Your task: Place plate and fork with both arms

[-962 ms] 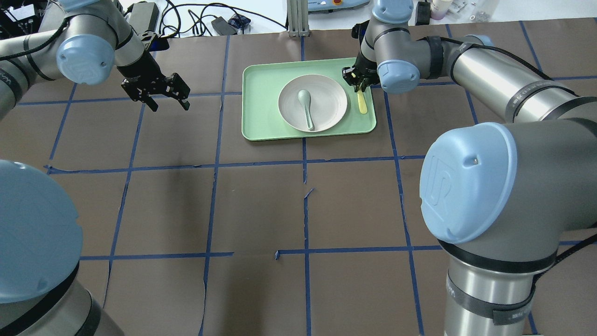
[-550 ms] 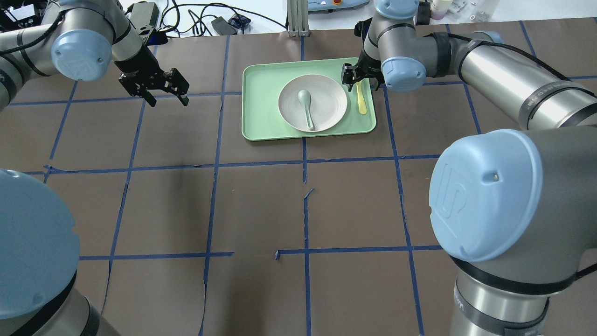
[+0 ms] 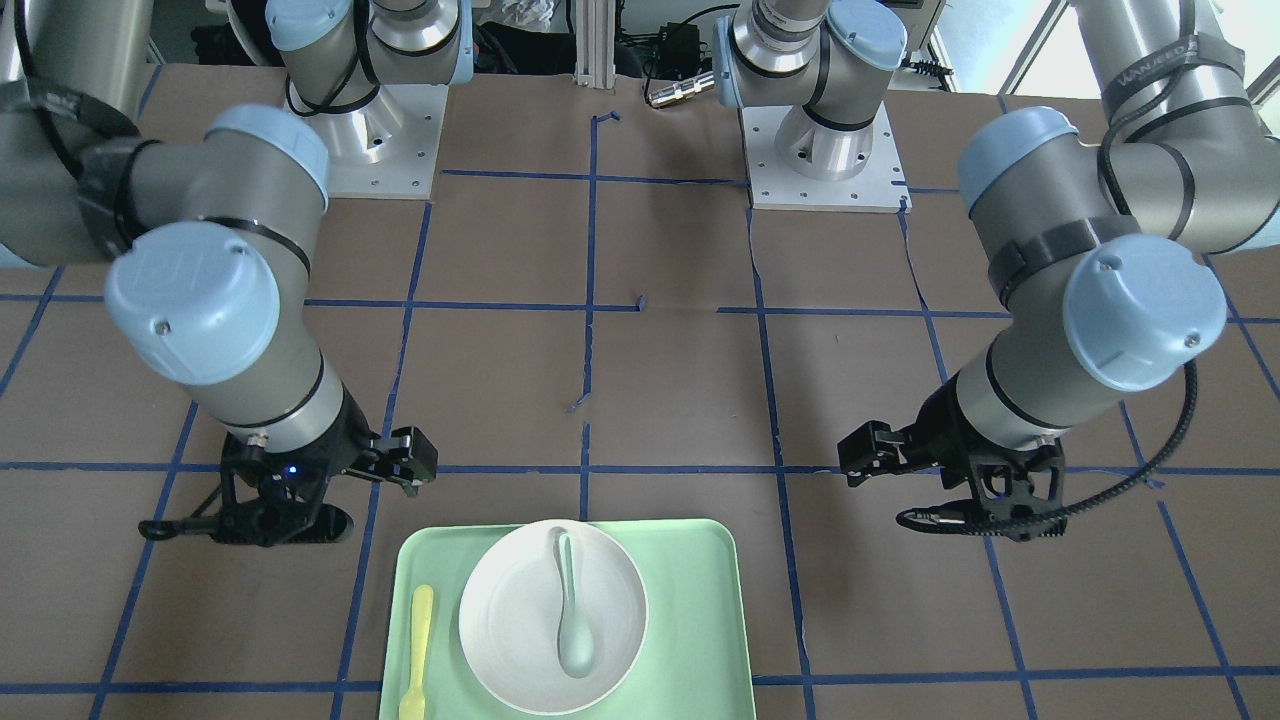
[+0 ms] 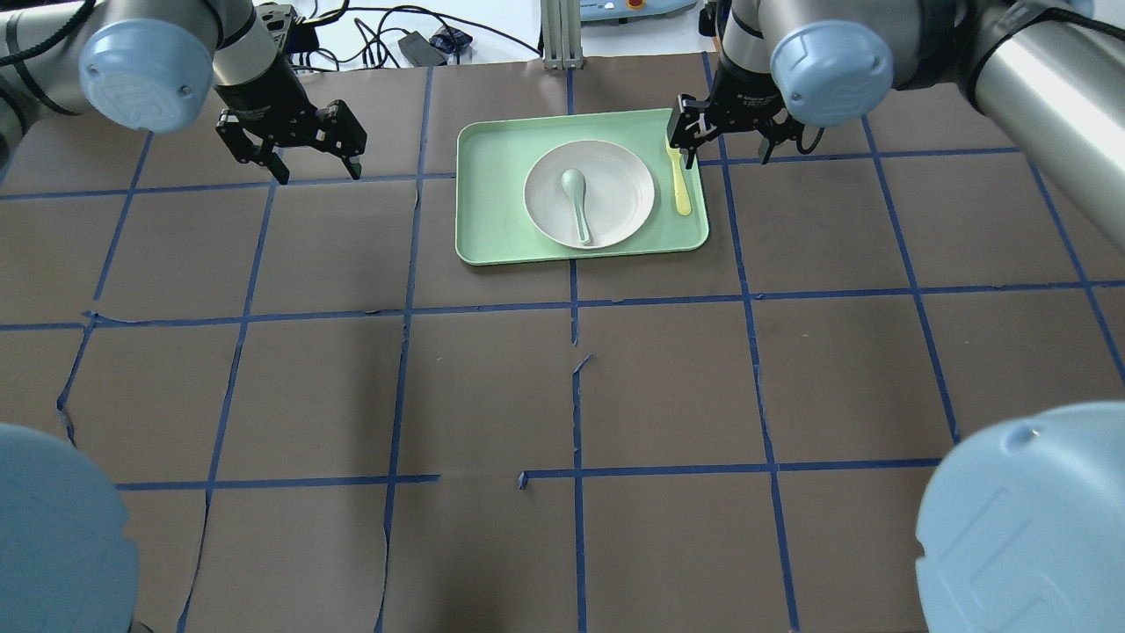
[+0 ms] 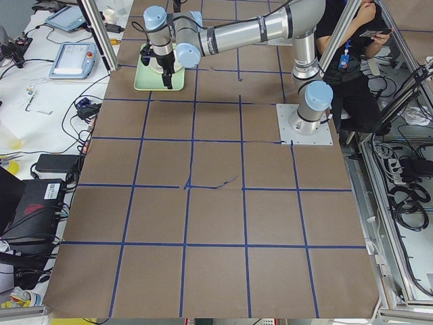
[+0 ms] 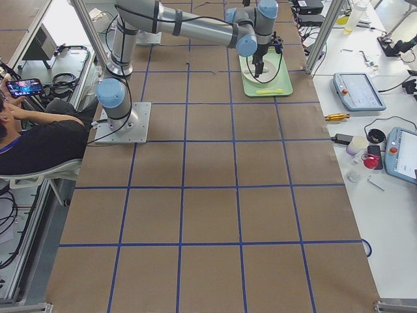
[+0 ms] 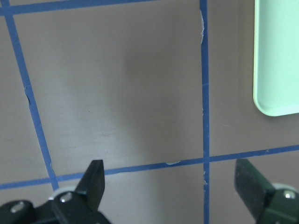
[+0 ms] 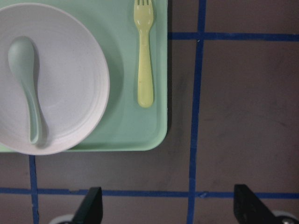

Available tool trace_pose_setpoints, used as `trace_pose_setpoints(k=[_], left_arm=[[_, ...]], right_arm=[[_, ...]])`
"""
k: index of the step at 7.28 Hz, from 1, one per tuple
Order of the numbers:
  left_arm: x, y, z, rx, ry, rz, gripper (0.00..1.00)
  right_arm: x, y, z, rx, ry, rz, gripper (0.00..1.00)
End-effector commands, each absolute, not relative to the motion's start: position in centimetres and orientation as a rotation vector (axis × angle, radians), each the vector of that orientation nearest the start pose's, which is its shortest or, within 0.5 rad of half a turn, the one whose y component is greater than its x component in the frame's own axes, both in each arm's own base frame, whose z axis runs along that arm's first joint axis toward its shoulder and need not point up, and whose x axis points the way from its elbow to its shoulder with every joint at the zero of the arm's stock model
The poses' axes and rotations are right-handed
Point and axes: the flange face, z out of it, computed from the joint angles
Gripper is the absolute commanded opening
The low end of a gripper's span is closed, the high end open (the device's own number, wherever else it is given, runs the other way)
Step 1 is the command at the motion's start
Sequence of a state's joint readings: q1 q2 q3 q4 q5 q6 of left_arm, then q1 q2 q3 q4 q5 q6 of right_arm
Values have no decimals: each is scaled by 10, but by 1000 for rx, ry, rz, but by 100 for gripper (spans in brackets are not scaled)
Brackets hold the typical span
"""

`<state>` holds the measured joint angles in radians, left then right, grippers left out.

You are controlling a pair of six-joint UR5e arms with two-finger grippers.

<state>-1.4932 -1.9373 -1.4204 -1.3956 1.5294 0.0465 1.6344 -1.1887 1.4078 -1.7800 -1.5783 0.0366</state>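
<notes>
The off-white plate (image 4: 615, 180) sits in the middle of the mint-green tray (image 4: 492, 176) with a grey-green spoon (image 4: 577, 202) lying in it. The pale-yellow fork (image 4: 682, 189) lies on the tray's right strip beside the plate, free of any gripper. My right gripper (image 4: 725, 154) is open and empty above the tray's near right corner; its wrist view shows the plate (image 8: 70, 79) and the fork (image 8: 145, 56) below it. My left gripper (image 4: 318, 173) is open and empty over bare table left of the tray; its wrist view shows only a tray corner (image 7: 280, 56).
The table is brown paper with a blue tape grid. Cables and power bricks (image 4: 395, 35) and an aluminium post (image 4: 558, 35) lie beyond the far edge. In the front-facing view the tray (image 3: 690, 600) lies at the bottom, between the two grippers.
My right gripper has drawn away from the fork's tine end, turned, and now stands wide open; the fork stays on the tray. My left gripper has risen, drawn slightly back toward me and turned.
</notes>
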Motion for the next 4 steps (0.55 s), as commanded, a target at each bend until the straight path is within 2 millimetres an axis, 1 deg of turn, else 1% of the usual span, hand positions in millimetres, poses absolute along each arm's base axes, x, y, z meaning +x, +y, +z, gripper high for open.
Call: trace_pose_setpoints(k=[1,2,3,4], left_arm=[[-138,-606,399,-158,3174,86,100],[-145,-588,414,-146,3175,89,100],[-142,-575,427,-147,3166,85,100],[-138,-565,430,-140,3171,64,100]], right_arm=[[169,-568,438,-28,3187,159,100],[169,-541,458,9,3186,248,100],[173,-527,475,9,3173,218,100],[183,-522,479,19,3179,206,100]])
